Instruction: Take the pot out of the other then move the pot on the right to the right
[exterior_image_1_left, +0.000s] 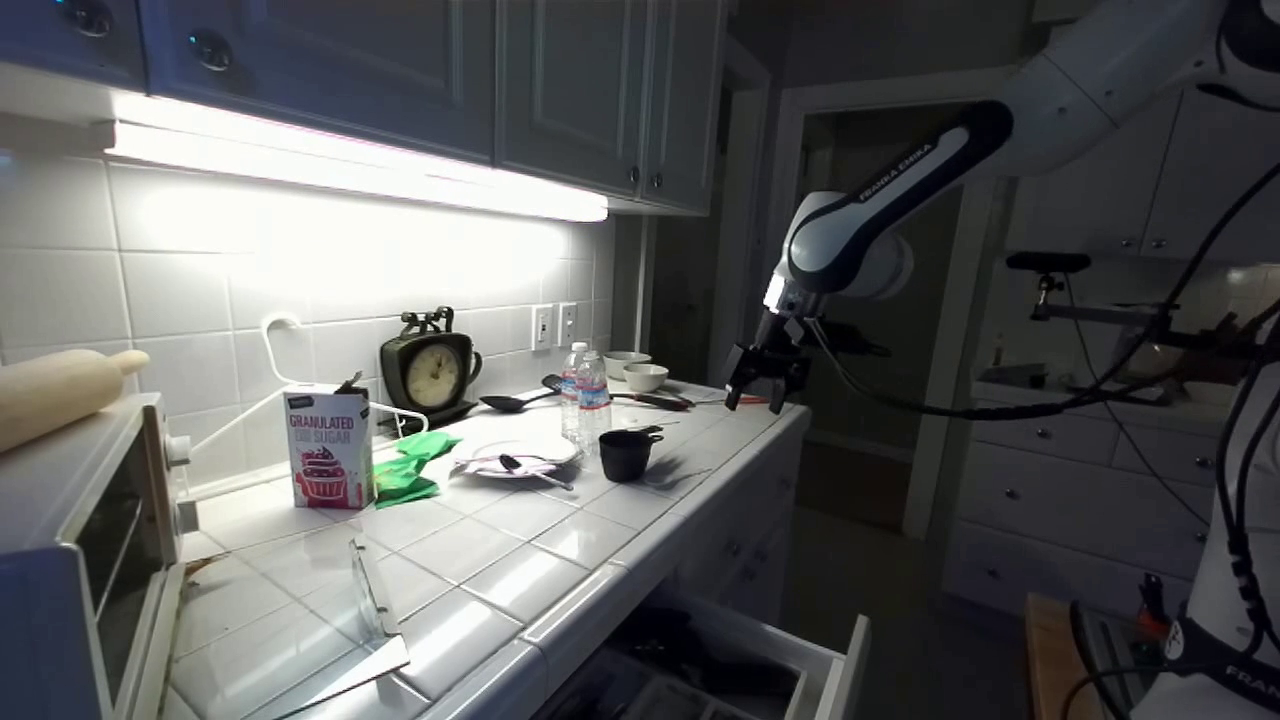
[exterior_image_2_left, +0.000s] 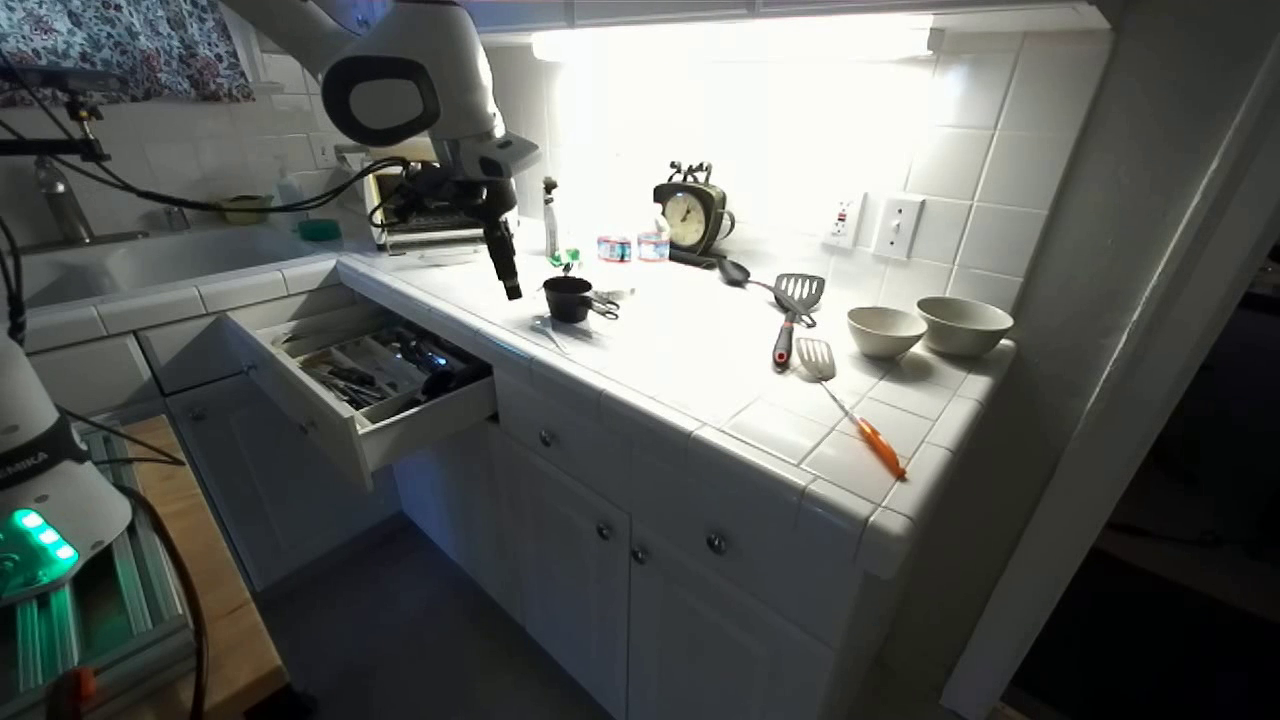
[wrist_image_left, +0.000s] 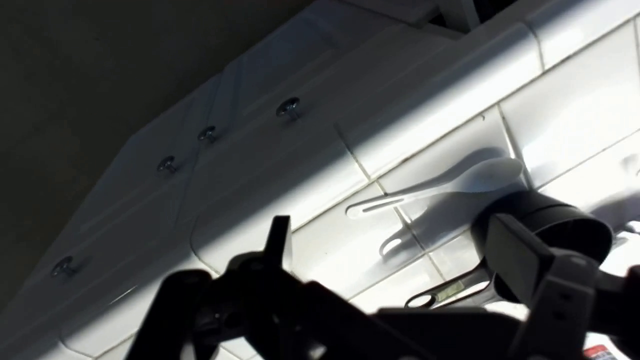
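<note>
Pincer (wrist_image_left: 397, 247), spread wide, partly hides the black pot (wrist_image_left: 570, 231) in wrist view.

The pot (exterior_image_1_left: 624, 458) looks smooth (countertop tiles (exterior_image_1_left: 500, 525) glossy)

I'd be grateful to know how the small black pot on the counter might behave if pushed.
The small black pot would probably slide rather than roll, since it stands upright on glossy tiles. A push on the handles, which jut to one side, might swivel it. Since two handles show, it may be a nested pair that shifts separately.
</note>
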